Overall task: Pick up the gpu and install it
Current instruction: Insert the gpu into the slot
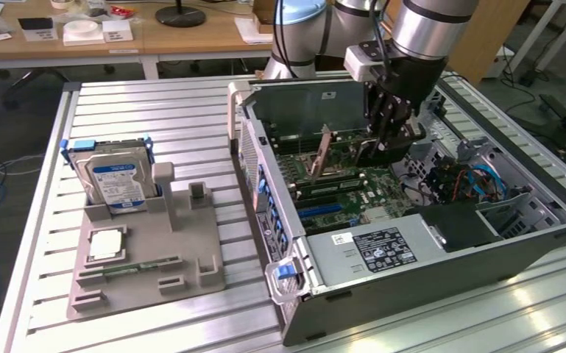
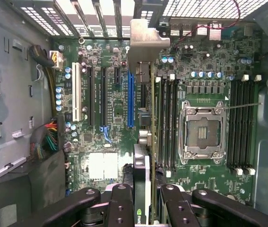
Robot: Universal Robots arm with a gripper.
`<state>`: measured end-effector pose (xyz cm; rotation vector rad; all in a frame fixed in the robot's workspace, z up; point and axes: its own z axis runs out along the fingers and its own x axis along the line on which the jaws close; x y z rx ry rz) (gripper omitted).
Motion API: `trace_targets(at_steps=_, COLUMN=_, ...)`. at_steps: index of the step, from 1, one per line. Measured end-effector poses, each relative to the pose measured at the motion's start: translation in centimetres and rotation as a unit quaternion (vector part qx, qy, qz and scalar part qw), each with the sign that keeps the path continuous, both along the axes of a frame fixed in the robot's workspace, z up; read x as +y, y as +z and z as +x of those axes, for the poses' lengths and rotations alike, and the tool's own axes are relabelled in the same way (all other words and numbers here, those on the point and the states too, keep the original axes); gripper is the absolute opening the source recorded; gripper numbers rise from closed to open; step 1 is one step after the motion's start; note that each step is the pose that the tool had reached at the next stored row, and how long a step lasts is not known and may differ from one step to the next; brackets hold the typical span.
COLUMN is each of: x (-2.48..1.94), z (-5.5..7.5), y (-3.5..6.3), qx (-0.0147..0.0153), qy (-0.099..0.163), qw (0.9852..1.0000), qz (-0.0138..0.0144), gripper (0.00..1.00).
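The tool (image 2: 145,196) grips the gpu (image 2: 142,161) (edge-on) over the motherboard (image 2: 204,71).

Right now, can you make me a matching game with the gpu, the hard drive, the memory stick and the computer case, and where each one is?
Things:
1. gpu
2. hard drive
3. memory stick
4. computer case

Places:
A. standing upright in the grey holder
B. lying open on its side on the table
C. clamped in the gripper over the motherboard
D. lying flat in the grey holder

Pairs: 1-C, 2-A, 3-D, 4-B.
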<state>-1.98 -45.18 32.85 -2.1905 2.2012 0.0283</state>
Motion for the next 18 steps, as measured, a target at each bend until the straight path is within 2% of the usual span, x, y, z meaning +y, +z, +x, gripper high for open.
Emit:
trace_targets(at_steps=8, x=0.0, z=-0.1, y=-0.03, qx=-0.0001, qy=0.0, qw=1.0, qz=0.0001, gripper=0.27)
trace_targets(at_steps=18, x=0.0, z=-1.2, y=-0.27, qx=-0.0001, qy=0.0, qw=1.0, qz=0.0001, gripper=0.27)
